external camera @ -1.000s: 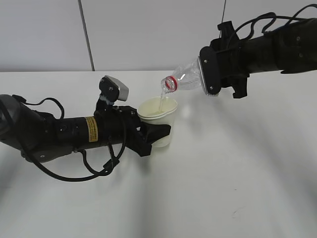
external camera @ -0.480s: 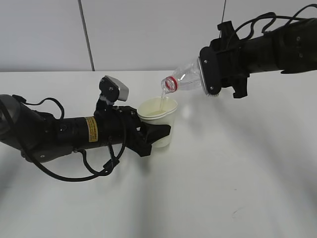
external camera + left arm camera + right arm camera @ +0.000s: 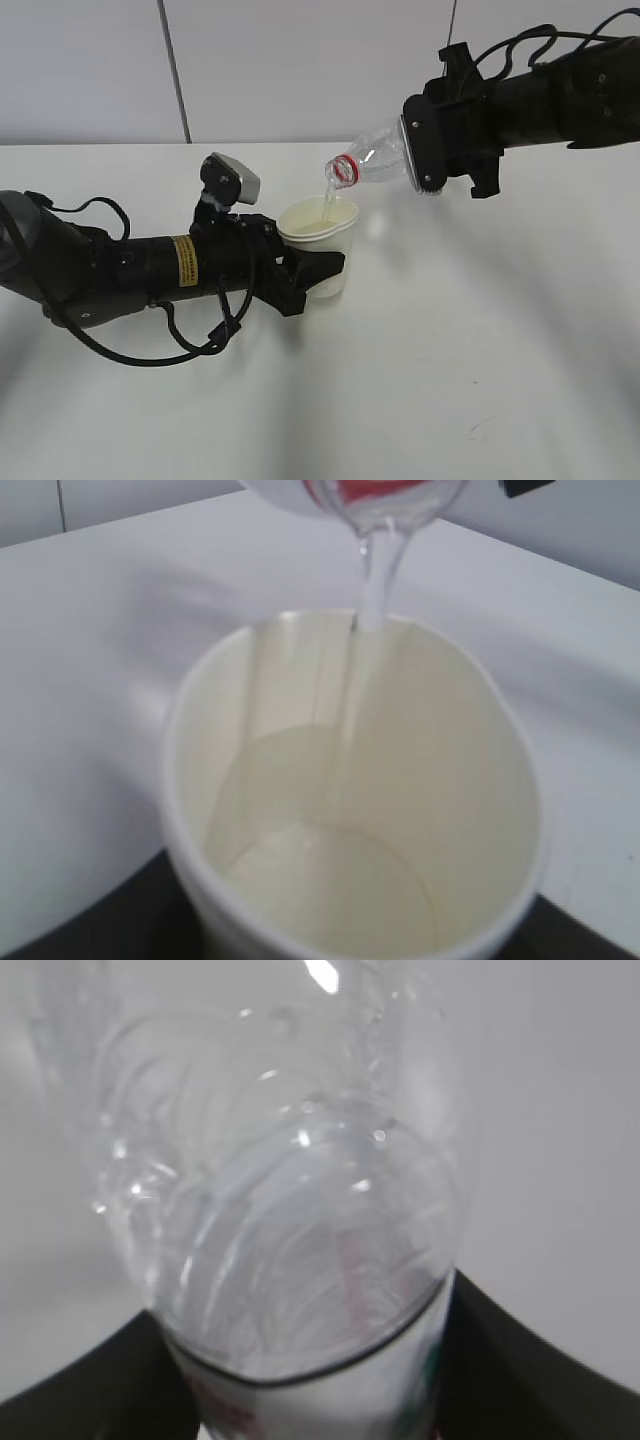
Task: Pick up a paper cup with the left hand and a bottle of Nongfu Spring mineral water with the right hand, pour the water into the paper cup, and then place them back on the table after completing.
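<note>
Exterior view, and you're mid-pour: on the left, your black left hand with the yellow sticker (image 3: 300, 275) is clamped around the pale cream paper cup (image 3: 322, 245), jaws pressed to its sides, holding it upright just above the plain white table (image 3: 450, 380). Moving right, a thin stream of clear water (image 3: 327, 195) drops from the red-ringed mouth of the clear plastic mineral water bottle (image 3: 372, 160) straight into the cup's open top. Further right, your black right hand with the loose cables (image 3: 425, 150) grips the bottle's lower body; the right wrist camera shows dark jaws hugging both sides of it, so that's a firm hold. The bottle's long axis lies close to level, tipped slightly, mouth pointing left and down toward the cup, base toward the right arm. From the left wrist camera, the cup looks filled only in its lower part, with the stream landing near the far rim. Your next move, I'd judge: watch the level, then roll the bottle back upright before lowering both to the table, keeping the cup steady so nothing slops.
</note>
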Motion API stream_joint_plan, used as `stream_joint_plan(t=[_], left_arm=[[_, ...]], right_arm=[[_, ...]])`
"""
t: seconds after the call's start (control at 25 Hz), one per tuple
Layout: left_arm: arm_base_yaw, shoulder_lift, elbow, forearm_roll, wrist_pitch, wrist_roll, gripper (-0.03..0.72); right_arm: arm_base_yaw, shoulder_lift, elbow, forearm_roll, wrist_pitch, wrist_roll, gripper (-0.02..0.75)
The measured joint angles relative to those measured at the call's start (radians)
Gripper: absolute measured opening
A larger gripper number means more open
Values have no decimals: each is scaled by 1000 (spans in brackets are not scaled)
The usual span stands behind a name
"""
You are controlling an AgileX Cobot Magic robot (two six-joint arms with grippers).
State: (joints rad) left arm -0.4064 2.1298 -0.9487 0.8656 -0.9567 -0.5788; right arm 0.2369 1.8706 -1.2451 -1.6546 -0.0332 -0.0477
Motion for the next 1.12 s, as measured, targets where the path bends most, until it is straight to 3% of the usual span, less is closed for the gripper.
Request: stream_joint_plan(t=[1.12], left_arm=[[0,0,0,1,1,0,377]], right_arm=[[0,0,0,-18,0,16,437]])
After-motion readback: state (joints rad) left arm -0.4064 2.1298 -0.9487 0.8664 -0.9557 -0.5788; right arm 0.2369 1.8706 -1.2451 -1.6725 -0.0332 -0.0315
